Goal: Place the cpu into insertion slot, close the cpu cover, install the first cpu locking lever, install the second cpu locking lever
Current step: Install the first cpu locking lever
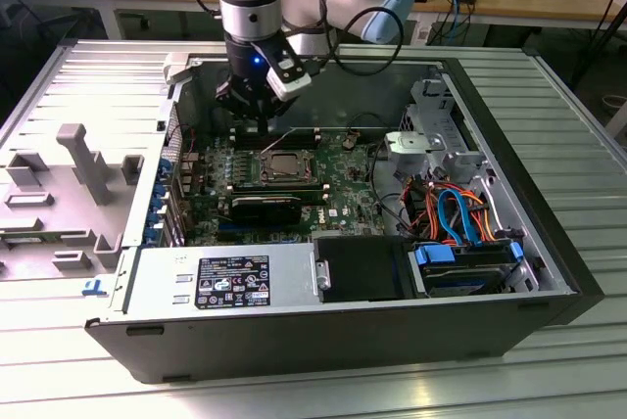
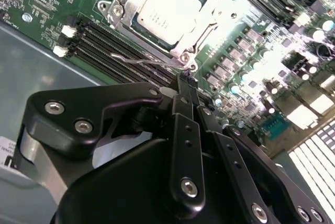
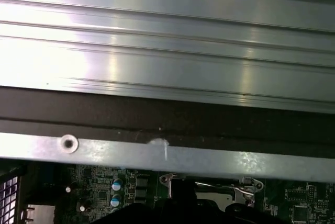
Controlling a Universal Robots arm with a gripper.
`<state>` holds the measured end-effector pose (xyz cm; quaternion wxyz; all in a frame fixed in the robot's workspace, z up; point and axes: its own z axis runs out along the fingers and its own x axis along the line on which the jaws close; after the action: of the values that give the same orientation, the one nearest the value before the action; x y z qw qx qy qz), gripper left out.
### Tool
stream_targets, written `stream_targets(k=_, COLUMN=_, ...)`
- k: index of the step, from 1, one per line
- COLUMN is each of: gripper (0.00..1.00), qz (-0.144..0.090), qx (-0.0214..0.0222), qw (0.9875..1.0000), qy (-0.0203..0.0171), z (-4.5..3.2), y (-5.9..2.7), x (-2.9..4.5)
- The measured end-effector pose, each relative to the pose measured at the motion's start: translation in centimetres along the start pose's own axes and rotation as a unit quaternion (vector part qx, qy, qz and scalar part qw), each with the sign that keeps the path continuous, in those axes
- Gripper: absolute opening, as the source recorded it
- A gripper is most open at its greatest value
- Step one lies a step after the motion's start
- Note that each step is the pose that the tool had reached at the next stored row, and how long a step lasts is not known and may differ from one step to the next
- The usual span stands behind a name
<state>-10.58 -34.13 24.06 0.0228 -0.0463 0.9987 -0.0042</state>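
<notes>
The cpu [image 1: 285,163] [image 2: 167,7] lies flat in the insertion slot [image 1: 263,176] on the green board. The silvery cpu cover [image 2: 208,15] is down around it. A thin wire locking lever [image 2: 141,62] [image 1: 286,137] stands raised along one side of the socket. My gripper [image 2: 186,77] [image 1: 251,111] hangs just above the socket's corner, fingers shut together, with their tips near the lever's hinged end. I cannot tell whether the tips press on the wire. The socket's edge [image 3: 209,186] shows below the case wall in the first wrist view.
The open computer case [image 1: 470,116] lies on a ribbed aluminium table. A black heatsink block [image 1: 265,207], the power supply [image 1: 225,277] and drives with blue and orange cables [image 1: 456,223] fill the near side. Memory slots [image 2: 112,46] run beside the socket. A grey fixture [image 1: 83,169] sits at the exterior view's left.
</notes>
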Motion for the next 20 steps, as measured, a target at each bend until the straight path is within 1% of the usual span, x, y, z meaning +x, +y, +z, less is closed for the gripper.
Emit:
stream_targets(k=3, gripper=0.11, qz=-0.013, qx=-0.0005, qw=0.9999, qy=-0.0002, z=0.47, y=-0.04, x=-0.45)
stream_targets(k=4, gripper=0.11, qz=-0.014, qx=-0.0005, qw=0.9999, qy=-0.0001, z=0.71, y=-0.06, x=-0.64)
stream_targets(k=7, gripper=0.11, qz=-0.014, qx=-0.0006, qw=0.9999, qy=-0.0002, z=1.1, y=-0.08, x=-0.95)
stream_targets(k=12, gripper=0.11, qz=-0.014, qx=-0.0005, qw=0.9999, qy=-0.0001, z=1.45, y=-0.11, x=-1.23)
stream_targets(k=16, gripper=0.11, qz=-0.014, qx=-0.0005, qw=0.9999, qy=-0.0001, z=1.82, y=-0.14, x=-1.62)
stream_targets(k=18, gripper=0.11, qz=-0.014, qx=-0.0005, qw=0.9999, qy=-0.0001, z=2.07, y=-0.19, x=-2.11)
stream_targets(k=20, gripper=0.11, qz=-0.014, qx=-0.0005, qw=0.9999, qy=-0.0001, z=2.22, y=-0.22, x=-2.45)
